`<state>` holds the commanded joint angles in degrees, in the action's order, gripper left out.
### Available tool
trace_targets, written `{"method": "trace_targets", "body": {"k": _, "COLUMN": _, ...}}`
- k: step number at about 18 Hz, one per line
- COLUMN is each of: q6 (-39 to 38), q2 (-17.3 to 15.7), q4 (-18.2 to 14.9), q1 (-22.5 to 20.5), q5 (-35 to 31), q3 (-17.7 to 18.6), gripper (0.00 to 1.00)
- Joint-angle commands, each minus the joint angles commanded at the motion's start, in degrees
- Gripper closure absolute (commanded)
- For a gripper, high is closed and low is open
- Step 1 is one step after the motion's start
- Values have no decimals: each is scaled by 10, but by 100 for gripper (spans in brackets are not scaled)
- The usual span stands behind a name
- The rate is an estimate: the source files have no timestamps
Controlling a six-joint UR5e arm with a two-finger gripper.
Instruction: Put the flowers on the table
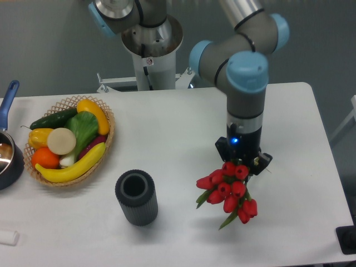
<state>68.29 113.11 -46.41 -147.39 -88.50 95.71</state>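
Fixed camera, one arm. Claw (243,162) points down at a tilt over the right half of the bench (178,117), clenched on the flowers (228,189). Grip is at the upper end of the bunch; the black fingers (221,149) flank the topmost red heads, with a blue light lit on the wrist just above. Stems are hidden behind the blooms and the claw body.

Flowers: red tulip heads clustered tight, spreading from the claw toward 6 o'clock and toward 8 o'clock. Green leaves stick out at the bunch's 9 o'clock edge and at its lowest tip. Cannot tell whether the lowest blooms touch the bench surface or hang just above it.

Other items:
- Dark ribbed cylinder (136,197), upright, open top, at 9 o'clock from the flowers, well apart from them.
- Wicker basket (110,129) at 10 o'clock from the cylinder, holding a banana (72,167), an orange, a cucumber (53,118), a yellow pepper and other produce.
- Dark pot with a blue handle (8,99) at the far left edge, just beside the basket, partly cut off.
- Small white object (8,237) at the lower left corner.
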Motion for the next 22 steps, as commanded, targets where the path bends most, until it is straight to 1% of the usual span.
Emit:
{"method": "trace_targets", "body": {"k": 3, "q6": 2, "q2": 28, "q4": 3, "q1": -1, "q5": 0, "q3": -2, "gripper": 61}}
{"method": "trace_targets", "body": {"k": 8, "q6": 0, "q2": 48, "q4": 3, "q1": 4, "q5": 1, "q3": -7, "gripper": 60}}
{"method": "trace_targets", "body": {"k": 9, "q6": 2, "q2": 48, "q4": 3, "q1": 4, "q5": 1, "q3": -7, "gripper": 58}}
{"method": "trace_targets", "body": {"k": 10, "q6": 3, "q2": 48, "q4": 4, "q1": 4, "q5": 2, "q3": -8, "gripper": 51}}
{"method": "trace_targets", "body": {"k": 11, "q6": 4, "q2": 48, "q4": 4, "q1": 4, "q5": 1, "q3": -9, "gripper": 37}}
{"method": "trace_targets", "body": {"k": 13, "q6": 4, "q2": 44, "q4": 5, "q1": 4, "q5": 1, "q3": -10, "gripper": 16}}
{"method": "trace_targets", "body": {"k": 14, "q6": 5, "q2": 42, "q4": 6, "q1": 4, "q5": 2, "q3": -11, "gripper": 4}}
{"method": "trace_targets", "body": {"k": 15, "q6": 6, "q2": 40, "q4": 6, "q1": 3, "q5": 2, "q3": -11, "gripper": 0}}
{"method": "trace_targets", "body": {"k": 18, "q6": 6, "q2": 18, "q4": 5, "q1": 1, "q5": 6, "q3": -15, "gripper": 0}}
{"method": "trace_targets", "body": {"k": 20, "q6": 5, "q2": 3, "q4": 4, "q1": -3, "q5": 7, "q3": -34, "gripper": 0}}
{"method": "trace_targets", "body": {"k": 22, "q6": 5, "q2": -8, "q4": -15, "q1": -11, "q5": 4, "q3": -68, "gripper": 0}}
